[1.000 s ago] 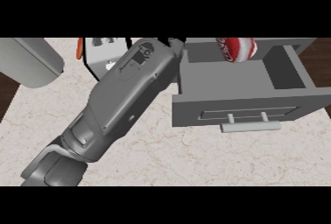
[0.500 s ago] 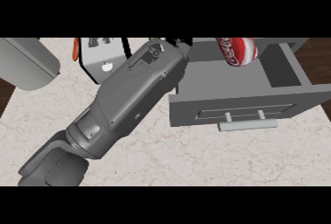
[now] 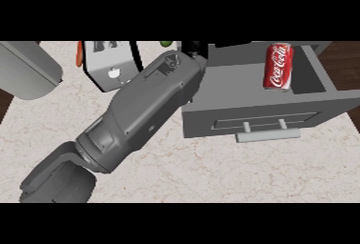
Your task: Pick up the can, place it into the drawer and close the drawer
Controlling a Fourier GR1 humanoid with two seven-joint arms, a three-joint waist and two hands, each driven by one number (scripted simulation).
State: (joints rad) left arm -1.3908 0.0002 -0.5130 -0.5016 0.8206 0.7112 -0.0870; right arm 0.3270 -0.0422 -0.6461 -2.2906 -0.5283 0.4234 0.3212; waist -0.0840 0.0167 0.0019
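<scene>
Lying inside the open drawer (image 3: 320,81), the red can (image 3: 278,66) rests on its side against the drawer's grey floor, toward the right wall, with nothing holding it. The drawer stands pulled out from its housing, its front panel facing the lower edge of the head view with a pale bar handle (image 3: 267,135) sticking out over the marbled counter (image 3: 211,171). A grey forearm (image 3: 141,109) runs diagonally from the lower left up to the drawer's back left corner. Of the hand (image 3: 195,47) at its end only a dark patch shows at the top of the scene, well apart from the can, and whether its fingers are open or curled cannot be told. Which arm this is cannot be told either. Left of the forearm sits a white box-shaped appliance (image 3: 109,66), and a grey rounded object (image 3: 28,69) lies at the far left.
</scene>
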